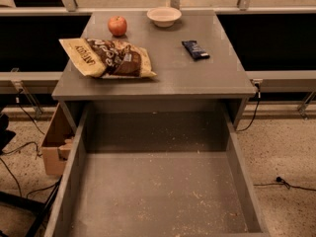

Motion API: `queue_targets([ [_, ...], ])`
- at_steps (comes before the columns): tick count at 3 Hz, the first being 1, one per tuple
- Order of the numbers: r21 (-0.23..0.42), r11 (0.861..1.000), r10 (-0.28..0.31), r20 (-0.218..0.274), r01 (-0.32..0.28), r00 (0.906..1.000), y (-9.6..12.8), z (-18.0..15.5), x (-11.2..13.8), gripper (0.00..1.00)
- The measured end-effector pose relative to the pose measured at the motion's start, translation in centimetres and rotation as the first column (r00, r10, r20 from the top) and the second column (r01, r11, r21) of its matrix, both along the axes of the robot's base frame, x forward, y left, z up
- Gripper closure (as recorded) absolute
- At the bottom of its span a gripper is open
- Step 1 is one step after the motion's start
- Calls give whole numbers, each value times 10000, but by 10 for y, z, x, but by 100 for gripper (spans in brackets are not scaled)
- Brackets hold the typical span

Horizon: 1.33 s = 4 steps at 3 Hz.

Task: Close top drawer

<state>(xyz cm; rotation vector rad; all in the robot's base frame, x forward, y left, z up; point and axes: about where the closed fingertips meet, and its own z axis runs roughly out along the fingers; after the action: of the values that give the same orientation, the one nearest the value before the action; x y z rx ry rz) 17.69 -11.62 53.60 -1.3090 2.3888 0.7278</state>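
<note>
The wide grey top drawer (158,191), its floor dusted with pale crumbs, stands pulled far out from under the grey desk (168,70), toward the camera. Closing it likely needs a push straight back. The gripper is out of frame, so whether its jaws are open cannot be told.

Top drawer (163,191) standing wide open beneath the grey table (173,78).
Pale crumbs speckle its floor; on the tabletop, apple (117,25) and bowl (164,16) far, snack bag (106,58) left, dark bar (195,49) right; gripper out of view.
</note>
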Motion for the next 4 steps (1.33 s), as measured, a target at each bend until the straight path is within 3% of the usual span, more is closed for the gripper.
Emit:
queue_targets([
  [2,310,9984,449,777,-474,9960,21,7,71,100],
  [3,310,9984,449,777,-474,9960,21,7,71,100],
  [4,191,9981,563,914,-583,9942,21,3,87,100],
])
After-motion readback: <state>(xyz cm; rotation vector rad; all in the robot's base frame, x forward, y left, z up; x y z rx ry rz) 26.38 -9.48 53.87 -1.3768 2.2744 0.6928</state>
